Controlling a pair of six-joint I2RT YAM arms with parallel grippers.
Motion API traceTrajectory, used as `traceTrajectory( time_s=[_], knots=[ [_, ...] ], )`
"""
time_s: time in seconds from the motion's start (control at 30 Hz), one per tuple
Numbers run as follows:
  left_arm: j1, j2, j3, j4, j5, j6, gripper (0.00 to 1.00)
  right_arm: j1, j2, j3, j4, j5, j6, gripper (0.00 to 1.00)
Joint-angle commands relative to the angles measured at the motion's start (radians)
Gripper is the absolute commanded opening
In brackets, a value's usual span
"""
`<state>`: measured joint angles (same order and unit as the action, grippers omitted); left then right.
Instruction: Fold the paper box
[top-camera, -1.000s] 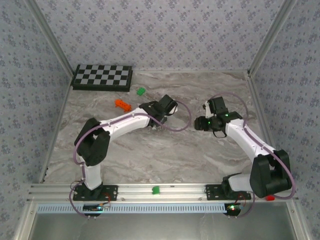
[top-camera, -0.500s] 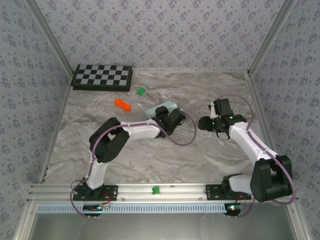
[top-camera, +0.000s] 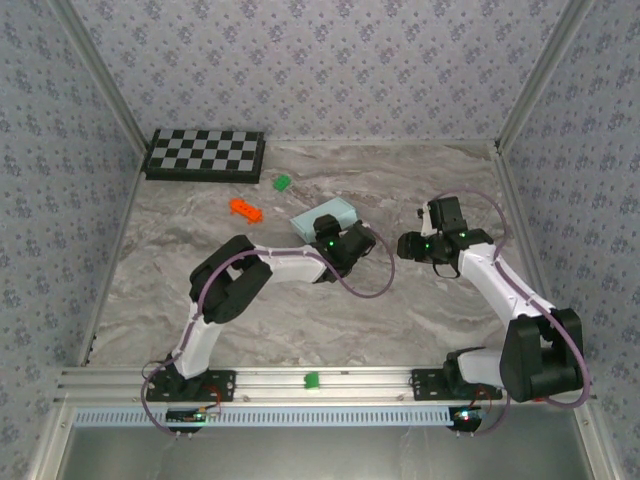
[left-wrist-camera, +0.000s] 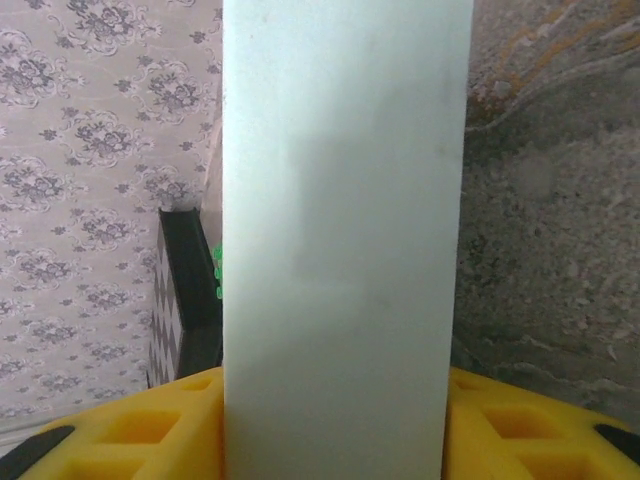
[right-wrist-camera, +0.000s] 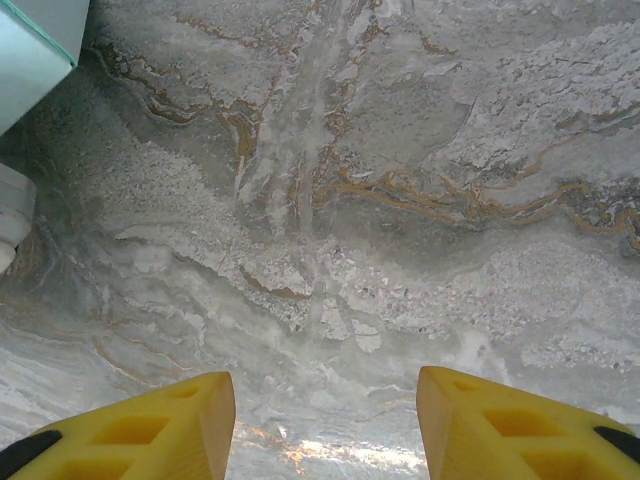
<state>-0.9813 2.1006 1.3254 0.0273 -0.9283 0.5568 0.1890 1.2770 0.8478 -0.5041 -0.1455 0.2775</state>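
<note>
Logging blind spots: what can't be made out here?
Left wrist: the pale aqua card paper box hides the left gripper's inner finger faces, so its grip is unclear.
Top external: the left arm covers the box's near edge.
Right wrist: frame edge cuts box to a corner.

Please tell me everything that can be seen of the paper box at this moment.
The paper box is a small, closed rectangular box of thin pale aqua card, plain and smooth, with straight clean edges. It sits slanted near the middle of the marble table, resting on it or just above it. The left gripper has it between its yellow fingers, which meet both long sides with no gap showing. Nothing else touches it.
</note>
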Motion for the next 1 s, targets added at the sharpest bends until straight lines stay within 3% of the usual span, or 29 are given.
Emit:
traceTrajectory(
  time_s=[0.0, 0.5, 0.67, 0.8, 0.97],
  knots=[
    [-0.007, 0.018, -0.003, 0.003, -0.007, -0.032, 0.5, -0.008, 0.008, -0.006, 0.001, -0.01, 0.014, 0.53],
    [-0.007, -0.026, 0.025, -0.057, 0.014, -0.094, 0.85, -0.01, 0.018, -0.01, 0.006, -0.01, 0.014, 0.53],
    [-0.007, -0.11, 0.037, -0.154, 0.096, -0.176, 0.99, -0.013, 0.026, -0.011, 0.006, -0.009, 0.014, 0.53],
    [-0.006, -0.179, 0.04, -0.233, 0.181, -0.241, 1.0, -0.012, 0.037, -0.01, 0.015, -0.012, 0.017, 0.53],
    [0.03, -0.3, 0.034, -0.352, 0.299, -0.426, 1.0, -0.014, 0.057, -0.006, 0.021, -0.005, 0.012, 0.53]
  ],
)
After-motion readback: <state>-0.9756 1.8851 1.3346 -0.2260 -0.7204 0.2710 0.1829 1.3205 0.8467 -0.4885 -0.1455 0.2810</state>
